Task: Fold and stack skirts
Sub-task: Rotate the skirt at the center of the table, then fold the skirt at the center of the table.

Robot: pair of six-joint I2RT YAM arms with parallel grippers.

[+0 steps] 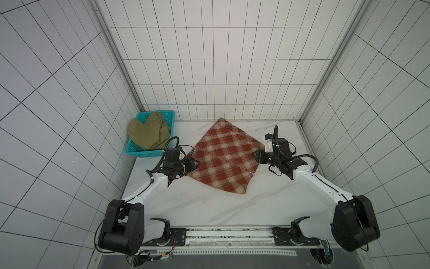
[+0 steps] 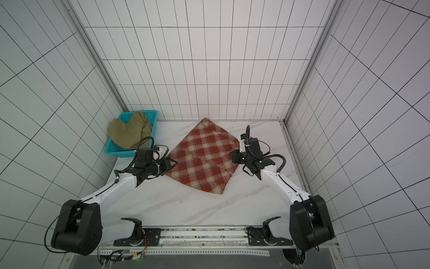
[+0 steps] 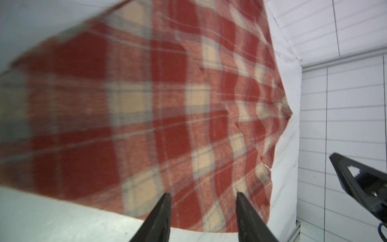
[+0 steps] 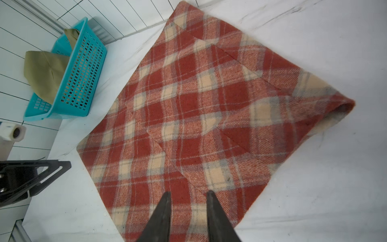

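The rust-red and cream plaid skirt (image 1: 223, 158) (image 2: 202, 158) lies spread out on the marble table, one corner toward the back wall. At its left corner my left gripper (image 1: 196, 163) (image 3: 202, 193) is open; its fingers stand apart above the cloth edge with nothing between them. My right gripper (image 1: 256, 154) (image 4: 188, 192) is at the skirt's right corner, also open, its narrow gap over the plaid cloth (image 4: 199, 115) without pinching it. The olive-khaki skirt (image 1: 146, 135) (image 4: 41, 71) is bunched in the basket and spills over its rim.
A teal perforated basket (image 1: 149, 152) (image 4: 83, 73) stands at the table's back left corner, close behind my left wrist. Tiled walls close in the table (image 1: 186, 209) on three sides. The arm bases sit along the front rail.
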